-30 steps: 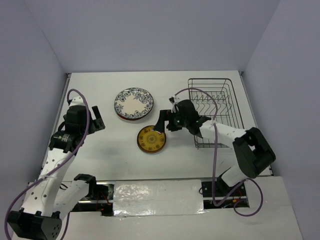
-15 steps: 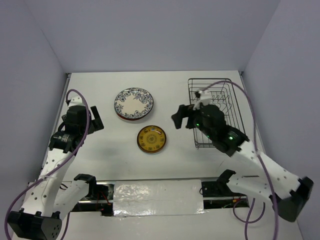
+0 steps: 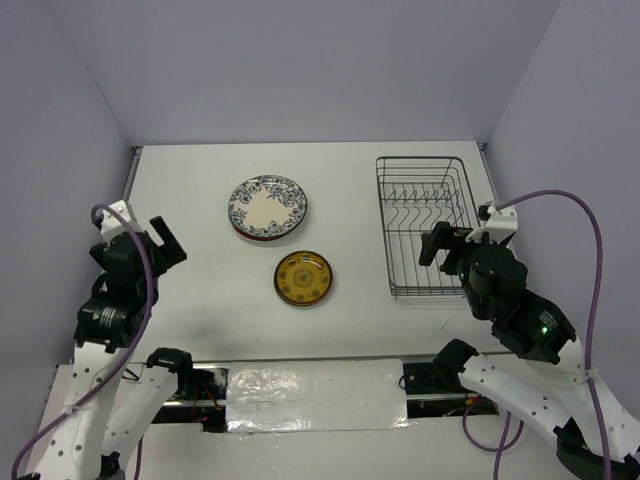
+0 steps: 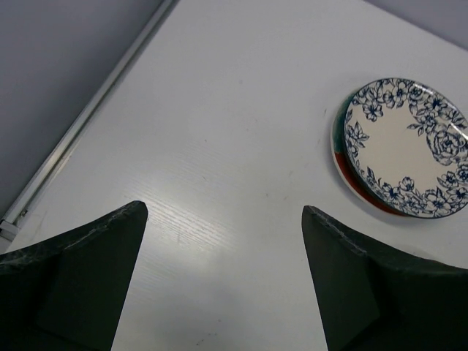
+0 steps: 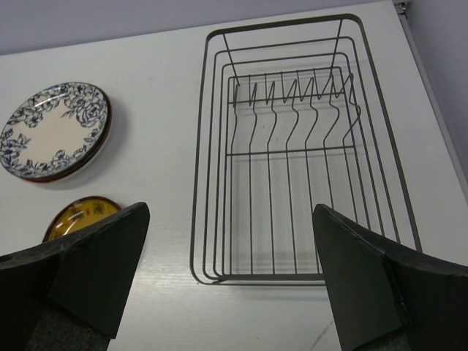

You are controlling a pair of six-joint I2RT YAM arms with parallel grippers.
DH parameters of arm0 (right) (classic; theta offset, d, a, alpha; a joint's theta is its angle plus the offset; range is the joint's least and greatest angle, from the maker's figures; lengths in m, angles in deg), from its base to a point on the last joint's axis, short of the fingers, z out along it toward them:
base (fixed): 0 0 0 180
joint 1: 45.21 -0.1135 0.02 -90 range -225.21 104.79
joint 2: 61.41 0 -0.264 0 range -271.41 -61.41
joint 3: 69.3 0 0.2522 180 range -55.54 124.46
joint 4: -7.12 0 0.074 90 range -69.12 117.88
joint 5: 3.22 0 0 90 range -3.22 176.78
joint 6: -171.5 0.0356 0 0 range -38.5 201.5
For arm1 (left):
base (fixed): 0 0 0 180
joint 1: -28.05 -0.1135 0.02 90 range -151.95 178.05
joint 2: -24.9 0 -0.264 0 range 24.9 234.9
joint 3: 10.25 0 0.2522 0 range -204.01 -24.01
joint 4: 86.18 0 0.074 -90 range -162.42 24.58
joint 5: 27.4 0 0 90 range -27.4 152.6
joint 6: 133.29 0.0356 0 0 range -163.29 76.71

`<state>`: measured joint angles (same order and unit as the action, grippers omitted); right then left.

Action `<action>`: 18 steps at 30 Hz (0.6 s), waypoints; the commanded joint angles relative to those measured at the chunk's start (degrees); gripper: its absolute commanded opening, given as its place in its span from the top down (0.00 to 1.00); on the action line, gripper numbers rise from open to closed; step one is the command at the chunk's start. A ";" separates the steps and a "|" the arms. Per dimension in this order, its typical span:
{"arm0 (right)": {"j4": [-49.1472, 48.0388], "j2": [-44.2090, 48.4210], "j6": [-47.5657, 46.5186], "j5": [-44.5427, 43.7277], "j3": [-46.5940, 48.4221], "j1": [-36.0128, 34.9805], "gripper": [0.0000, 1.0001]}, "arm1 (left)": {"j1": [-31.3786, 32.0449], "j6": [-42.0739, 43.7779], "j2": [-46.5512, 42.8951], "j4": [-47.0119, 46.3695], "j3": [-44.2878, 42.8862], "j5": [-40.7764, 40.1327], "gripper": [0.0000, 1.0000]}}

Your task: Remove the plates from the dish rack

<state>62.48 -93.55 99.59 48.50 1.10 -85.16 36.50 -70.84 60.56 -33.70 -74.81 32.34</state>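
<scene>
Dark metal wire dish rack (image 3: pixel 430 228) sits flat, open side up, on the right of the white table (image 3: pixel 200 180), with no plates in it. Its long axis runs from the near edge to the far wall, tine row across the far half. The white ceramic plate with blue floral rim (image 3: pixel 267 206) tops a stack to its left, the small yellow-orange patterned plate (image 3: pixel 303 277) nearer me. My right gripper (image 5: pixel 228 212) is wide and empty by the rack's near end; my left gripper (image 4: pixel 224 212) is wide and empty too. Unloading looks done, so I'd retreat high, clear of wires and stacks.

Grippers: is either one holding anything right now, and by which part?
Nothing is held. The left gripper and the right gripper are both open and empty.
</scene>
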 commanded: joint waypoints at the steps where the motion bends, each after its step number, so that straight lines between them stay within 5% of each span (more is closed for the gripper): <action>1: 5.15 2.34 -0.86 1.71 3.30 0.22 0.00 | 0.08 -1.10 -3.92 -0.40 -1.93 -4.37 0.00; 11: 8.14 9.28 -0.95 -0.83 3.30 0.22 0.00 | 0.78 -2.07 -12.19 0.31 -0.61 -7.10 0.00; 18: 8.14 10.26 -0.33 -1.18 2.07 0.30 0.00 | 0.78 -0.84 -9.30 -1.28 0.01 -4.02 0.00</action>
<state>70.26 -83.25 99.42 48.50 2.66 -85.11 36.93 -72.08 49.23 -32.15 -74.90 27.14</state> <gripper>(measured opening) 0.999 0.995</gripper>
